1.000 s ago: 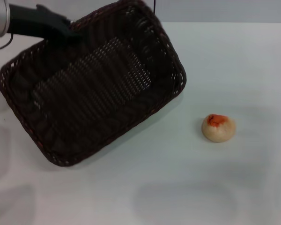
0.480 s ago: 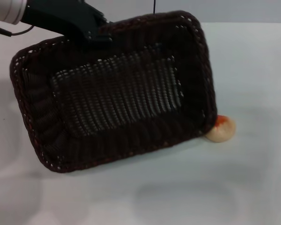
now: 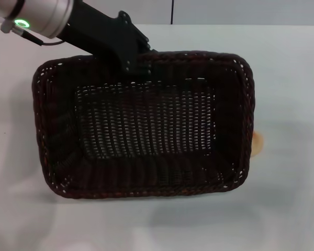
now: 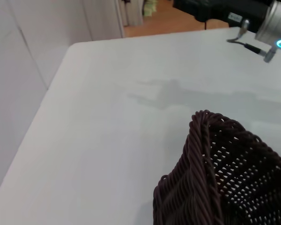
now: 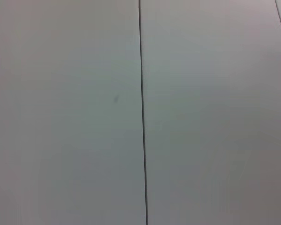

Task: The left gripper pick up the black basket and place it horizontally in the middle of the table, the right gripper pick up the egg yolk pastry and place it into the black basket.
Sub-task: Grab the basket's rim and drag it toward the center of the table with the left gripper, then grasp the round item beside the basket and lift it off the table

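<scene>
Left gripper [image 3: 133, 61] clamped on black basket [image 3: 146, 125] rim at 12 o'clock; basket hides egg yolk pastry [image 3: 258, 144] at 3 o'clock. Lower level, clear of pastry.

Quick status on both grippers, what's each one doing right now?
Left gripper: shut on the far rim of the black basket.
Right gripper: not in view in the head view; it is part open.

Hardly anything readable anywhere, honestly. Apart from a small white label on the black arm in the left wrist view, no labels, brand names, numbers or signs in any of the three views, just plain unmarked surfaces all round.
</scene>
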`<action>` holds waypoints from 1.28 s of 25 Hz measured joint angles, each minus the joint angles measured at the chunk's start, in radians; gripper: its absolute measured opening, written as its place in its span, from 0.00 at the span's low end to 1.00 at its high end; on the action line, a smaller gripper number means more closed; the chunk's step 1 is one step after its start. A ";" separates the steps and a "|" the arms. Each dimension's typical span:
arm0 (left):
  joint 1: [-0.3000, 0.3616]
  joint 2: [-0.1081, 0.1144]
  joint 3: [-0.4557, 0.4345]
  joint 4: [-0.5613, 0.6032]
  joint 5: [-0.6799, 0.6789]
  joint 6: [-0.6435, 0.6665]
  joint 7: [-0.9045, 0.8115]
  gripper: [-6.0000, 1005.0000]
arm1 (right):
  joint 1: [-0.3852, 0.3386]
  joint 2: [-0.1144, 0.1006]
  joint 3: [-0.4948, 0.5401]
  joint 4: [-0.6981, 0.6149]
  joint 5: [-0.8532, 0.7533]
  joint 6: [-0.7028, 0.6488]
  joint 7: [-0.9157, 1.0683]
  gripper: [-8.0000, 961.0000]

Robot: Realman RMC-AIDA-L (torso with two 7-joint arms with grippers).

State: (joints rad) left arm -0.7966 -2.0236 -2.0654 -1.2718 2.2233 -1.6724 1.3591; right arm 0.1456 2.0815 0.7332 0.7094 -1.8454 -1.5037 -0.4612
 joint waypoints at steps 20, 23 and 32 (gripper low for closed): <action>0.034 -0.031 0.003 -0.016 0.012 0.075 0.035 0.30 | -0.025 -0.003 -0.010 0.009 -0.004 -0.039 -0.005 0.50; 0.041 -0.032 0.000 -0.029 0.007 0.081 0.039 0.31 | -0.025 -0.003 -0.009 0.009 -0.005 -0.039 -0.006 0.50; 0.120 -0.032 -0.137 -0.103 -0.209 0.150 0.069 0.44 | -0.032 -0.001 -0.012 0.009 -0.007 -0.040 -0.006 0.48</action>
State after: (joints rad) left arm -0.6770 -2.0554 -2.2019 -1.3751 2.0147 -1.5228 1.4285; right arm 0.1134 2.0801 0.7211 0.7179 -1.8529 -1.5433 -0.4674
